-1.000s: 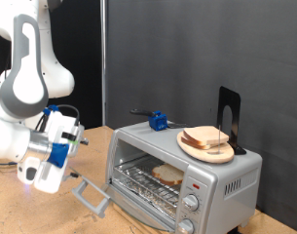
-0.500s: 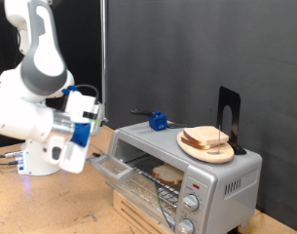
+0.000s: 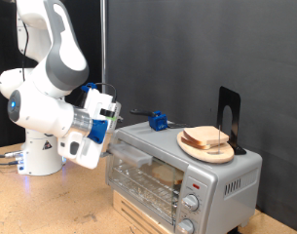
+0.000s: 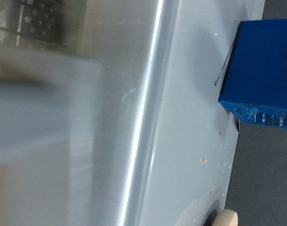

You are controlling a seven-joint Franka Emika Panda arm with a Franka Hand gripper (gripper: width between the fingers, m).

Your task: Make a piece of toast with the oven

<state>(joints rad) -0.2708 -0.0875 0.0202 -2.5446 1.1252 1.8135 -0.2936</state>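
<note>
The silver toaster oven (image 3: 221, 175) stands at the exterior view's right, its glass door (image 3: 138, 174) swung up to nearly shut. A piece of toast (image 3: 166, 177) shows dimly through the glass on the rack. Two more pale slices lie on a round wooden plate (image 3: 199, 149) on the oven's top. My gripper (image 3: 111, 144) presses against the door's upper edge at the oven's left corner; a dark fingertip shows between the hand and the door. The wrist view shows the oven's blurred metal top (image 4: 171, 132), very close, and the blue object on it, with no fingers in it.
A small blue object (image 3: 159, 122) (image 4: 265, 66) and a black upright stand (image 3: 229, 117) sit on the oven's top. Round knobs (image 3: 194, 203) are on the front right panel. The oven rests on a wooden table (image 3: 51, 210). A dark curtain hangs behind.
The arm has swung up and to the right, lifting the oven door from hanging open to nearly shut.
</note>
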